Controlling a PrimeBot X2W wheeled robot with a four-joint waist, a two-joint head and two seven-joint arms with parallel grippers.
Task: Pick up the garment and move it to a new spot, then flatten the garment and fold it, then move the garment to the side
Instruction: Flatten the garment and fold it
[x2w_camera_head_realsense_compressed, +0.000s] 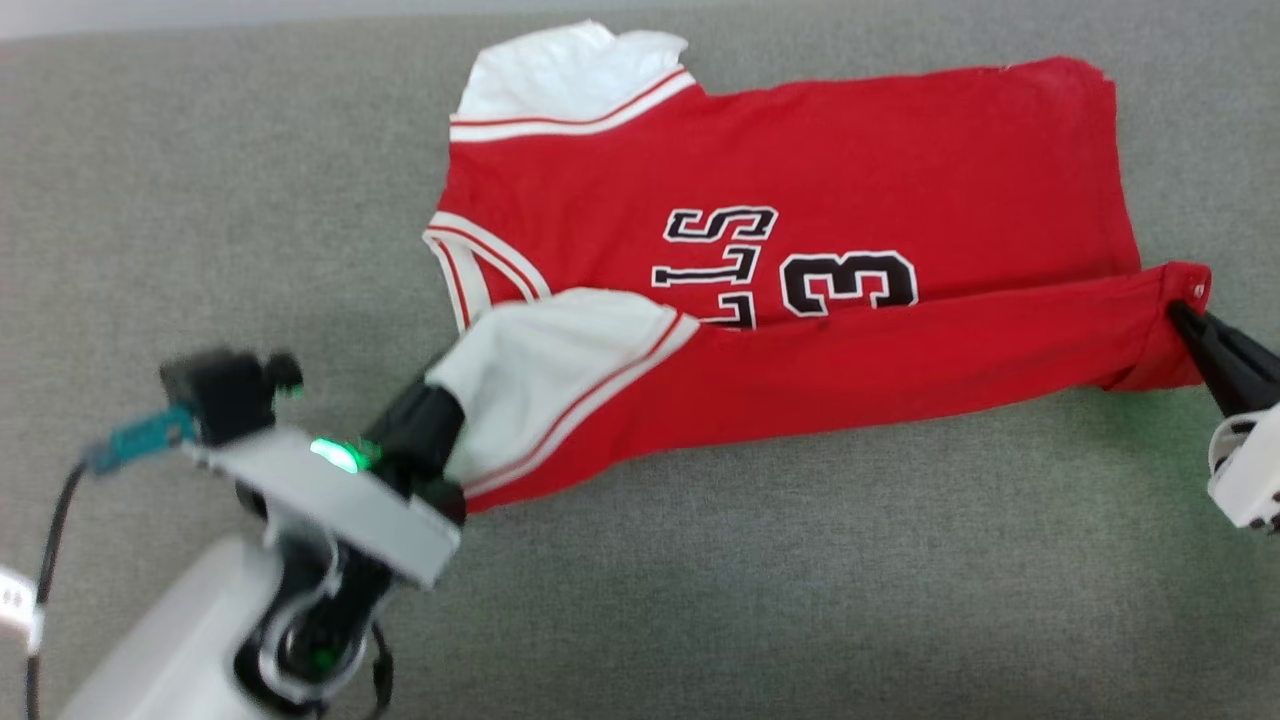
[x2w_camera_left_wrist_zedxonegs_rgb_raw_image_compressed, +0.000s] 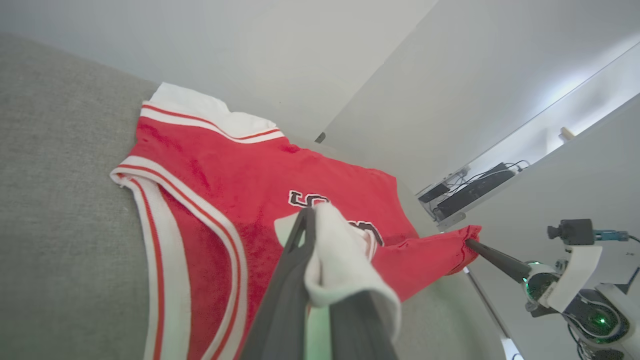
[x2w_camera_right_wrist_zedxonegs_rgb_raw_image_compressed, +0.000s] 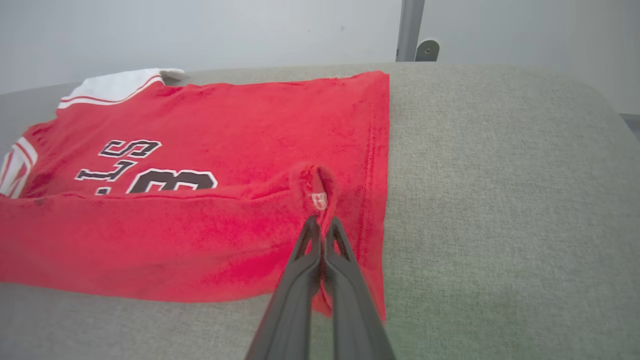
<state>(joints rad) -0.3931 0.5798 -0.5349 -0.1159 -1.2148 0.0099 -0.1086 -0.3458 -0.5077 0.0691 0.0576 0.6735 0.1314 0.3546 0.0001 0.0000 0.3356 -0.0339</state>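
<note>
Red soft short-sleeved shirt with white sleeves (x2w_camera_head_realsense_compressed: 800, 160), head view: spread on grey woven surface (x2w_camera_head_realsense_compressed: 200, 200), near long edge turned over the body. Its near sleeve is clamped in left tool (x2w_camera_head_realsense_compressed: 440, 420), its near hem corner in right tool (x2w_camera_head_realsense_compressed: 1185, 318).

Left wrist view: fingers pinch white sleeve cloth, raised above the chest print.

Right wrist view: fingers together on the red hem corner.

Judgement: folding step, lengthwise fold partway. Next: release both ends.
</note>
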